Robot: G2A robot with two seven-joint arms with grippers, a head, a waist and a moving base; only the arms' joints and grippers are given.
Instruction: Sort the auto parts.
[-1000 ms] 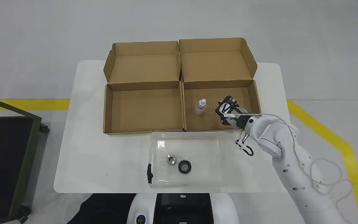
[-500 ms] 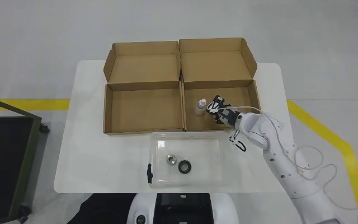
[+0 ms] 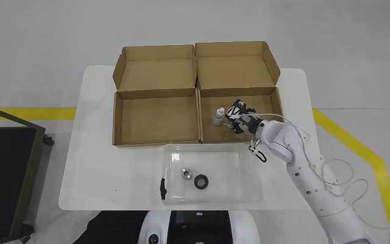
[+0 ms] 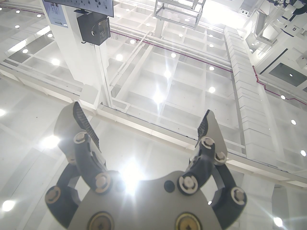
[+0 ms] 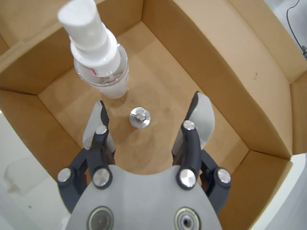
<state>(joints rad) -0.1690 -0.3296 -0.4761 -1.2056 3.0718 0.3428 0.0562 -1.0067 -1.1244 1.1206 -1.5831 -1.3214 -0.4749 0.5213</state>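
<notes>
My right gripper (image 5: 149,99) hangs inside the right-hand cardboard box (image 5: 215,60), jaws spread wide and gripping nothing. The small silver part (image 5: 140,117) lies on the box floor straight below the gap between the fingers, apart from both. It is round and seen end-on, so I think its axis stands upright, though I cannot make out its exact shape. The spray bottle (image 5: 100,56) stands upright just beside one finger, so the way out of the box looks to be straight up rather than sideways.

From the top view, the parts left to sort sit in the clear tray (image 3: 225,168), between this box and me: a metal collar (image 3: 186,174) and a black ring (image 3: 202,180), close together. The right arm is nearer to them. The left-hand box (image 3: 155,119) holds nothing.

My left gripper (image 4: 142,111) points at the ceiling with its jaws apart, and it holds nothing.
</notes>
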